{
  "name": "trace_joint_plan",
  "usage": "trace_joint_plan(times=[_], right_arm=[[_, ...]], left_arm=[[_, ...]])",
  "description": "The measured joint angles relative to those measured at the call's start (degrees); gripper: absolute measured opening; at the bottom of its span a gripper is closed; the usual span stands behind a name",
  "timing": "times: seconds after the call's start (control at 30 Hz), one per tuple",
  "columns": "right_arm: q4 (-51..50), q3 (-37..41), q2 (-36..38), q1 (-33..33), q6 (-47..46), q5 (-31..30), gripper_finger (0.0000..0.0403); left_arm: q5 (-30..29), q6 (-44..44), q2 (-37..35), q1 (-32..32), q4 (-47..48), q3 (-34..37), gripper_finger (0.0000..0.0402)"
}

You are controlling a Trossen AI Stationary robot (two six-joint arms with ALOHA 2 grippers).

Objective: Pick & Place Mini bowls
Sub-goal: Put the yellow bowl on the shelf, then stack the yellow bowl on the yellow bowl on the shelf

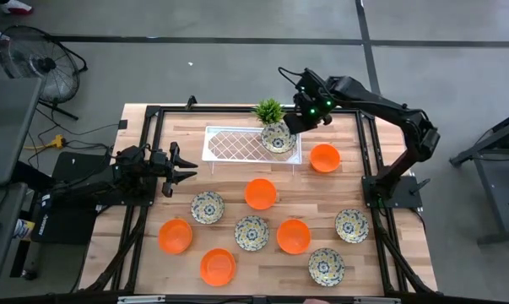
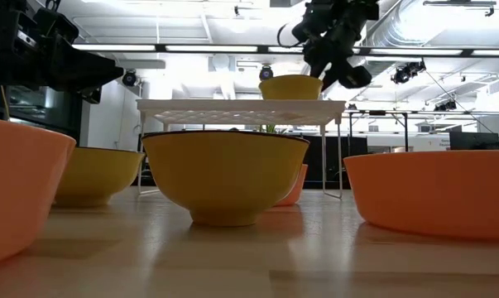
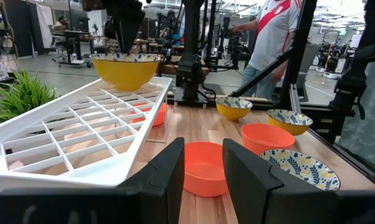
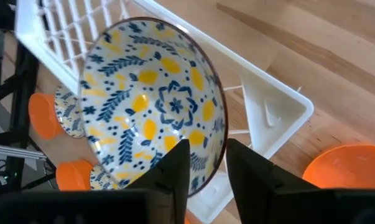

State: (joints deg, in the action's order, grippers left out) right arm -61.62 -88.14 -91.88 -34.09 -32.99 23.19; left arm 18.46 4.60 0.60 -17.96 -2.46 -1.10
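Note:
A floral mini bowl (image 1: 277, 137) stands upright by its base on the right end of the white lattice tray (image 1: 237, 143). The low view shows it as a yellow bowl (image 2: 290, 87) on the tray top. My right gripper (image 4: 207, 155) slants down over this bowl's rim with a gap between its fingers: it is open. Several other mini bowls, orange (image 1: 260, 193) and floral (image 1: 251, 232), sit on the table nearer the front. At the table's left edge my left gripper (image 1: 182, 169) points level and is open, with nothing between its fingers (image 3: 203, 168). My right gripper straddles the floral bowl's rim (image 4: 213, 163), one finger (image 4: 175, 168) over the inside and one (image 4: 243, 165) outside, slanting down from the table's far right. I cannot tell whether either finger touches the rim. The bowl rests upright on the tray.
A small green plant (image 1: 269, 111) stands just behind the tray, next to the right gripper. An orange bowl (image 1: 325, 157) sits to the right of the tray. A person (image 3: 271, 31) stands beyond the table. Black frame rails (image 1: 368, 143) border the table's sides.

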Motion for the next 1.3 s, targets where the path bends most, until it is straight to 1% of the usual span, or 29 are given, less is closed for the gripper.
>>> trace_joint_plan(times=[0.2,0.33,0.43,0.53,0.6,0.7,0.87,1.03,1.13,1.3], right_arm=[[-1.9,0.0,2.6,0.0,-0.1,-1.6,0.0116],[-8.0,0.0,5.6,1.9,0.1,-5.8,0.0119],[-14.6,0.0,8.3,4.6,0.1,-10.1,0.0119],[-21.6,0.0,11.0,8.0,-1.9,-14.2,0.0119],[-25.5,0.6,12.8,10.7,-4.4,-16.7,0.0119],[-28.5,4.1,16.0,15.1,-9.8,-18.1,0.0119],[-25.5,14.6,22.8,23.1,-21.6,-14.9,0.0119],[-19.9,24.6,28.4,30.5,-31.5,-12.0,0.0119],[-15.5,28.9,31.1,35.3,-34.9,-11.8,0.0119],[-10.6,33.4,32.9,42.3,-36.1,-11.7,0.0119]], left_arm=[[-0.2,0.0,0.0,0.0,0.0,0.0,0.0106],[-0.2,0.0,0.0,0.0,0.0,0.0,0.0106],[-0.2,0.0,0.0,0.0,0.0,0.0,0.0106],[-0.2,0.0,0.0,0.0,0.0,0.0,0.0106],[-0.2,0.0,0.0,0.0,0.0,0.0,0.0106],[-0.2,0.0,0.0,0.0,0.0,0.0,0.0106],[-0.2,0.0,0.0,0.0,0.0,0.0,0.0106],[-0.1,0.0,0.0,0.0,0.0,0.0,0.0106],[-0.1,0.0,0.0,0.0,0.0,0.0,0.0106],[-0.1,0.0,0.0,0.0,0.0,0.0,0.0106]])
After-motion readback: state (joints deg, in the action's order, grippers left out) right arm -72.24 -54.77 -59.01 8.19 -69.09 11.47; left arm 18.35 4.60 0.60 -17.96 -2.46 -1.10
